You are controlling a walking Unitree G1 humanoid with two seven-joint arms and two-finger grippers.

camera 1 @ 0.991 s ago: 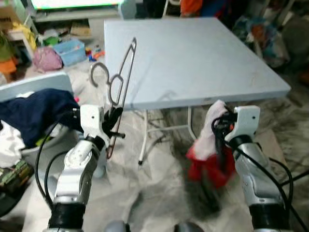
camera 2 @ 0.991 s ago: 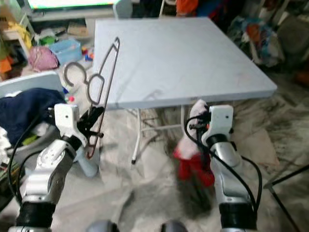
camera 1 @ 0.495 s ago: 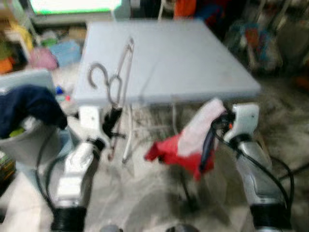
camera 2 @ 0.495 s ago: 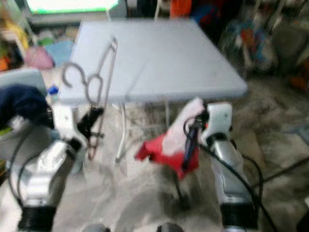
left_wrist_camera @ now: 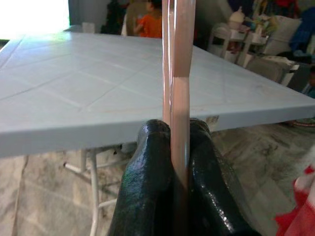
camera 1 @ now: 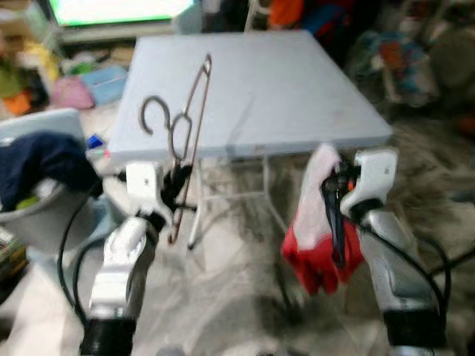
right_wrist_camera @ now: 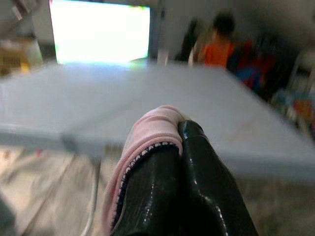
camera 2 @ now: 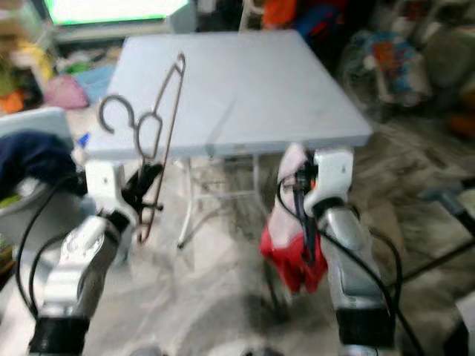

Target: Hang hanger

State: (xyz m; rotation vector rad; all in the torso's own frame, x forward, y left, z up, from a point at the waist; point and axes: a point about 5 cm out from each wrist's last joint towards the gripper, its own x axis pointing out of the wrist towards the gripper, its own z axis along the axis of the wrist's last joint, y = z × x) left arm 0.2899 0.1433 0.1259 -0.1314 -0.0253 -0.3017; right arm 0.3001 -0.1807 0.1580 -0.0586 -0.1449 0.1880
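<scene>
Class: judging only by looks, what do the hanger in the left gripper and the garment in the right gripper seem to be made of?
Hanger: probably shiny pinkish-brown plastic, moulded into a hook and loop.
Garment: soft cloth, red and pale pink, hanging limp in folds with a stitched edge.

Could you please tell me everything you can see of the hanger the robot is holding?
The hanger is a thin one, pinkish-brown, with a plastic hook that curls toward the robot's left. It stands nearly upright, seen almost edge-on, its upper end leaning over the near edge of the table. The left gripper has its jaws shut on the lower part of the frame; the left wrist view shows the bar pinched between both black fingers. Nothing else touches it.
</scene>
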